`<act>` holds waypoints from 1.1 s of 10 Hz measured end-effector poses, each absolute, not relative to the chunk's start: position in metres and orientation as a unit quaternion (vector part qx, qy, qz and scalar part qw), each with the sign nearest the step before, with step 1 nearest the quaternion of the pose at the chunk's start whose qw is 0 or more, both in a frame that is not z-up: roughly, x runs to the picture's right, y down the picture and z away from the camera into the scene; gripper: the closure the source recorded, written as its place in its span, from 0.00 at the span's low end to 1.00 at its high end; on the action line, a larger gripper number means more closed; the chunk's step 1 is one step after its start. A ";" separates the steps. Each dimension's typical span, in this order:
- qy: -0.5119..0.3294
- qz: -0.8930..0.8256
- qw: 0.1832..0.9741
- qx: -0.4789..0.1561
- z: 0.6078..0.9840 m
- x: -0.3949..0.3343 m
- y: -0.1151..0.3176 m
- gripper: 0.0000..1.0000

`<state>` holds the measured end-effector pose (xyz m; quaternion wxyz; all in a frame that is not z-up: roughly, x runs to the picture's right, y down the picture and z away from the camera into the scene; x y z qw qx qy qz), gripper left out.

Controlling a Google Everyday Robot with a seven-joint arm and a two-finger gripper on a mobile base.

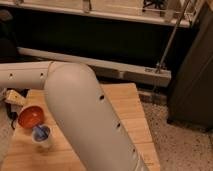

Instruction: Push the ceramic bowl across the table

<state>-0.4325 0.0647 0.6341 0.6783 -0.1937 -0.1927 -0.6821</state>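
The bowl (pixel 32 116), orange-red and glossy, sits upright near the left edge of the wooden counter (pixel 125 112); a clear cup (pixel 42 137) with something blue inside stands just in front of the bowl, touching it or nearly so; the tool (pixel 14 98) is just behind the bowl and a little to its left, its fingers apart and holding nothing; the white arm (pixel 85 120) crosses the counter to the right of the bowl; the bowl looks stiff, slick, breakable and fairly heavy, so it should slide easily on wood; pressing low on its outer wall seems safer than pushing at the rim, which could tip it
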 end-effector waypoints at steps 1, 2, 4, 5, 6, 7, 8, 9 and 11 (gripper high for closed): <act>-0.210 -0.670 0.686 -0.188 0.635 -0.443 0.070 0.20; -0.250 -0.642 0.701 -0.185 0.636 -0.465 0.088 0.20; -0.292 -0.600 0.719 -0.194 0.642 -0.488 0.114 0.20; -0.298 -0.585 0.727 -0.201 0.650 -0.492 0.124 0.20; -0.293 -0.575 0.734 -0.211 0.662 -0.490 0.132 0.20; -0.283 -0.575 0.736 -0.217 0.670 -0.487 0.137 0.20; -0.269 -0.578 0.735 -0.229 0.677 -0.483 0.146 0.20; -0.258 -0.583 0.731 -0.242 0.681 -0.482 0.157 0.20; -0.261 -0.576 0.727 -0.269 0.687 -0.491 0.185 0.20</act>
